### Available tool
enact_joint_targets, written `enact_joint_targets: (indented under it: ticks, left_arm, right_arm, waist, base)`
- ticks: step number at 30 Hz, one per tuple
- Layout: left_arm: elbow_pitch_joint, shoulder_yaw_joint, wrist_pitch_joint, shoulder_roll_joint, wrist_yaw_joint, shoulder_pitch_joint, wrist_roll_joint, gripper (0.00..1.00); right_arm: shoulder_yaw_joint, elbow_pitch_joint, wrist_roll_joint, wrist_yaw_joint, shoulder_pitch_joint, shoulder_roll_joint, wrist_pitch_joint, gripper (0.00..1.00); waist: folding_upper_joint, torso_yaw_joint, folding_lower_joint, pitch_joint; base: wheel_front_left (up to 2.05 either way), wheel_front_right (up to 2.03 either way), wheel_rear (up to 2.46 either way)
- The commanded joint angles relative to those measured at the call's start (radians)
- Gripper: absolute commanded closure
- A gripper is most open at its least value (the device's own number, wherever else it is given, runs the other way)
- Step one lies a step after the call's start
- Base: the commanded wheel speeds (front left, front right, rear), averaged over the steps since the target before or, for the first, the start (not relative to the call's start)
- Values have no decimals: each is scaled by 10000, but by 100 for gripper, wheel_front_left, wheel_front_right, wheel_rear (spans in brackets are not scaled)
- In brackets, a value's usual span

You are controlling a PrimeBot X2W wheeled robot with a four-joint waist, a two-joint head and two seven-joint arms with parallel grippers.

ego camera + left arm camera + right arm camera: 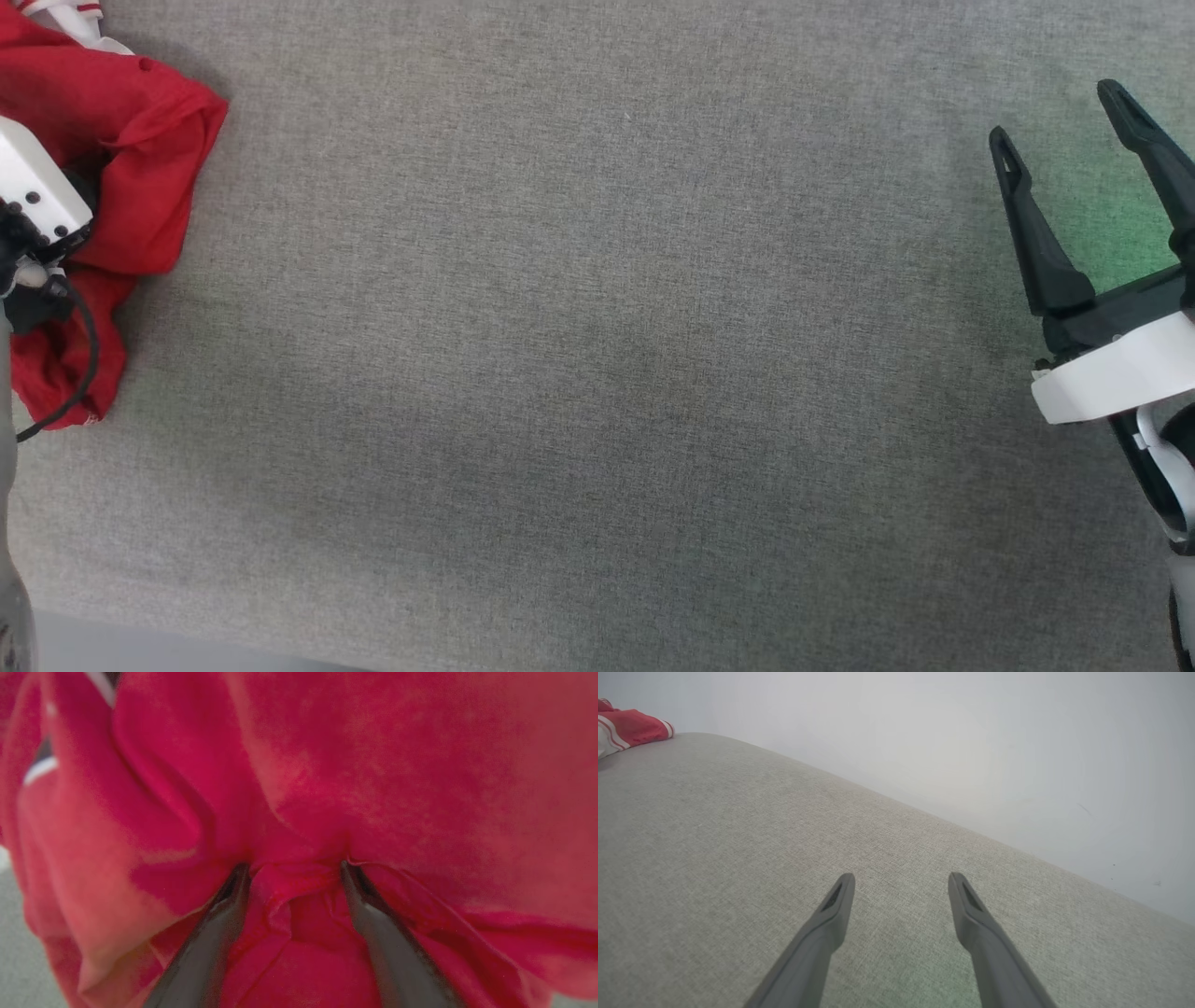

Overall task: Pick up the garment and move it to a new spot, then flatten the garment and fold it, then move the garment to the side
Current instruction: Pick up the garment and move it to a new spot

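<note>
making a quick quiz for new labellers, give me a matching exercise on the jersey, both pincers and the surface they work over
1 red jersey
2 left pincer
3 right pincer
4 grey fabric surface

a open over bare fabric
b open, pushed into red folds
c crumpled at head view's left edge
d spreads beneath everything

Pairs: 1-c, 2-b, 3-a, 4-d

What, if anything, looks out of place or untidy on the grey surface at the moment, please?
The red garment lies crumpled in a heap at the robot's far left on the grey fabric surface, not spread flat. The left gripper stands open, its fingers pushed into the folds. Nothing looks torn or spilled.
</note>
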Motion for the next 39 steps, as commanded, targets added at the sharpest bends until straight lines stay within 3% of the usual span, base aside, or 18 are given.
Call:
enact_joint_targets:
  ticks: [1,3,4,5,11,23,30,39]
  left_arm:
    - [607,-270,508,-865,94,804,72,0]
    - [673,-313,598,-939,131,874,60,0]
    - [647,-369,296,-874,119,904,150,85]
    - [611,-335,71,-769,59,920,115,100]
    - [-103,-361,-1437,33,-313,348,190,100]
    - [-1595,-1418,-2422,1040,-500,-337,843,100]
    - [-3650,-2291,-1746,1565,-510,-484,918,100]
    - [-6774,-2548,-94,2228,-289,-134,818,100]
  right_arm:
    - [-22,-73,-47,-3,-70,-16,48,0]
    - [-69,-104,-38,-3,-69,-32,84,0]
    - [-77,-106,-35,-3,-67,-25,82,0]
    - [-71,-104,-58,-3,-64,-23,87,0]
    - [-415,10,74,-1,156,149,-114,0]
    - [-566,675,152,-3,537,692,-765,0]
    - [-724,1167,228,-3,794,1143,-1302,0]
    - [-1114,1442,156,-3,948,1699,-1780,0]
  waist:
    - [-1,7,0,77]
    - [-1,34,0,100]
    - [-1,44,0,96]
    - [-1,50,0,64]
    - [-1,353,0,-397]
    - [-1,721,0,-2002]
    - [-1,727,0,-3092]
    - [-1,181,0,-3719]
  base:
    - [0,0,0]
    - [0,0,0]
    - [0,0,0]
    - [0,0,0]
    - [0,0,0]
    - [0,0,0]
    - [0,0,0]
    - [0,0,0]
